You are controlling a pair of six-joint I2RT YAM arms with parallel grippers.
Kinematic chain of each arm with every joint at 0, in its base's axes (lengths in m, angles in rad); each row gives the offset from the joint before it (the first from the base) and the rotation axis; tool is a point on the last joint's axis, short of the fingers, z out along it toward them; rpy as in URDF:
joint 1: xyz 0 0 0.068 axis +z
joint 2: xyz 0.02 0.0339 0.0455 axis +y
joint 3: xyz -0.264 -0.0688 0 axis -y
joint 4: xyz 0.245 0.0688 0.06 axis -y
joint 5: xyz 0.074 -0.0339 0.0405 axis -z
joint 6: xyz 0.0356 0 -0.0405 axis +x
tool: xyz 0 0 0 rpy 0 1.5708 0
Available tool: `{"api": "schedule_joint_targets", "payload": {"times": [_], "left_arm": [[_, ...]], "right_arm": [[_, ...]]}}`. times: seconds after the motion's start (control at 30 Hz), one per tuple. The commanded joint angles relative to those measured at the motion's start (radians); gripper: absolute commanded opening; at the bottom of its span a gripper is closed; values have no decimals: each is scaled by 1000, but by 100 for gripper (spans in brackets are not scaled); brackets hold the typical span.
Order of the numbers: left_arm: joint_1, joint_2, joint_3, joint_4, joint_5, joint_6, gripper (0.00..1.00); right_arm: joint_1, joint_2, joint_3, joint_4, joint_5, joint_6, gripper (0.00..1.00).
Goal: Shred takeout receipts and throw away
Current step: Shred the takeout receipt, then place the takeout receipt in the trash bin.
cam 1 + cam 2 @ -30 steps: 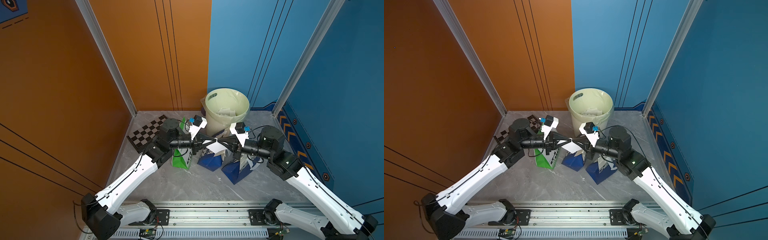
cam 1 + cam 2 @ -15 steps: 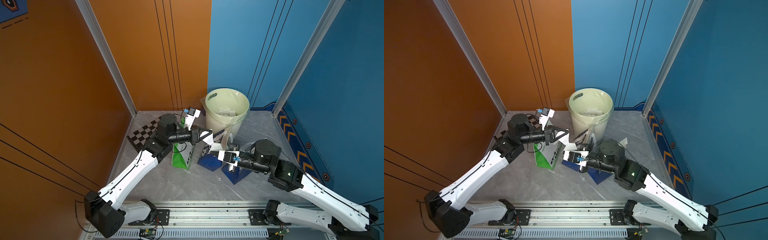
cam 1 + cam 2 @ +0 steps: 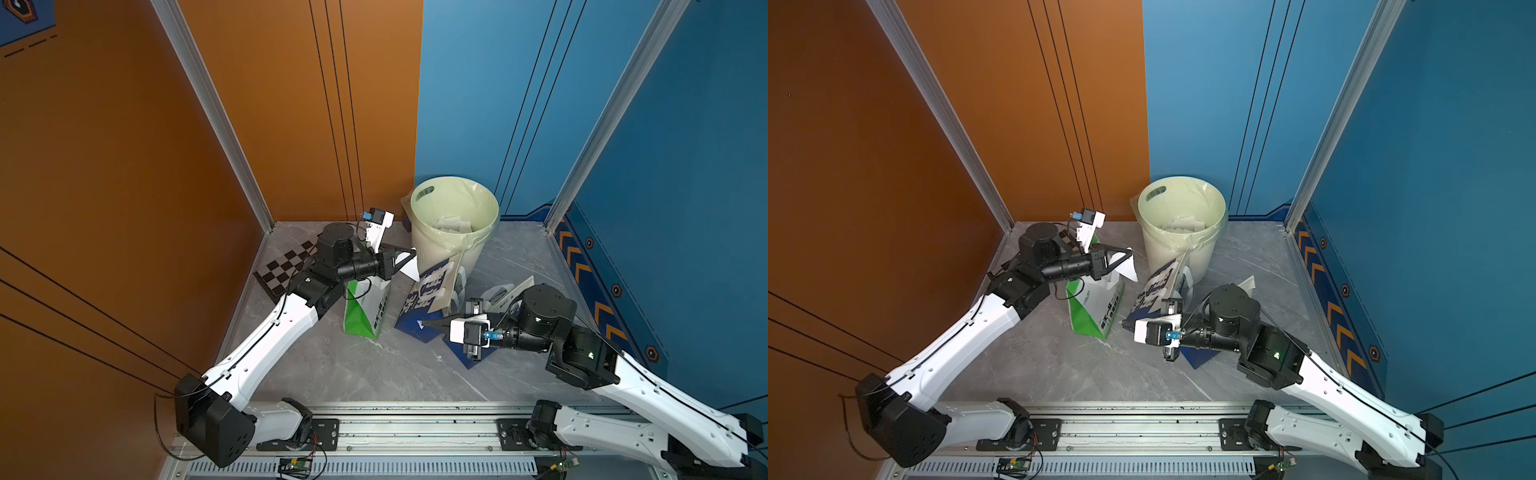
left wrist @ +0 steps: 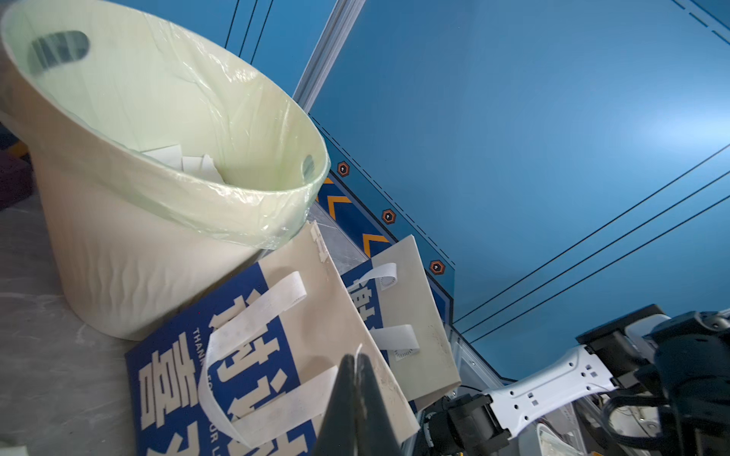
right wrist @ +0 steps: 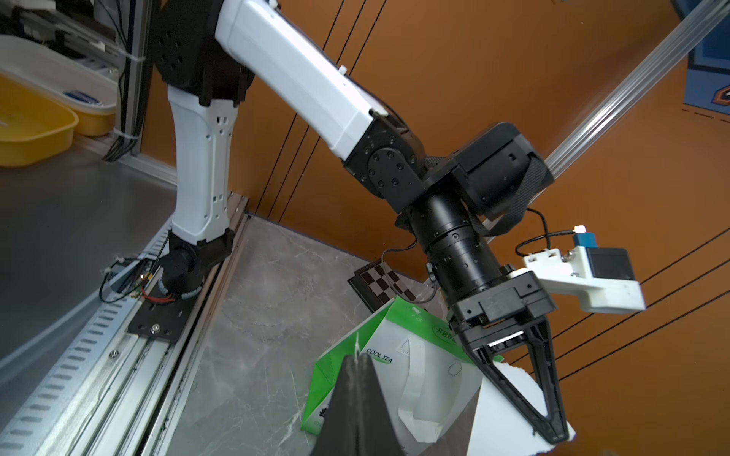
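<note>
Swung apart, the left tool (image 3: pixel 412 252) pinches the larger half of the torn takeout receipt (image 3: pixel 409 272) just beside the bin (image 3: pixel 419 199) at the far edge of the table (image 3: pixel 374 365), the right tool (image 3: pixel 424 323) a sliver (image 5: pixel 357 349); binning looks next.

A green-white paper bag (image 3: pixel 365 311) stands mid-floor; blue-white bags (image 3: pixel 428 293) at its three o'clock, checkerboard (image 3: pixel 282 266) at ten.
</note>
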Motion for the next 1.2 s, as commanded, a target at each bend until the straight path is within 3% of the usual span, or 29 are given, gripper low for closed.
{"api": "schedule_joint_targets", "payload": {"times": [0.0, 0.13, 0.2, 0.37, 0.7, 0.97, 1.17], "left_arm": [[3, -23, 29, -31, -83, 82, 0], [-5, -56, 19, -3, -100, 105, 0], [-11, -72, 2, 34, -100, 106, 0], [-21, -99, -22, 111, -102, 80, 0], [-42, -104, -54, 211, -116, 18, 0], [-47, -106, -105, 290, -166, -69, 0], [-37, -125, -142, 296, -199, -80, 0]], "right_arm": [[-55, -21, -44, 212, 18, 230, 0], [-152, 18, -37, 307, 388, 438, 0], [-225, 58, 1, 292, 503, 531, 0], [-439, 203, 98, 282, 479, 752, 0], [-610, 543, 308, 406, 513, 808, 0], [-621, 762, 484, 263, 546, 727, 24], [-610, 791, 544, 153, 560, 674, 49]]}}
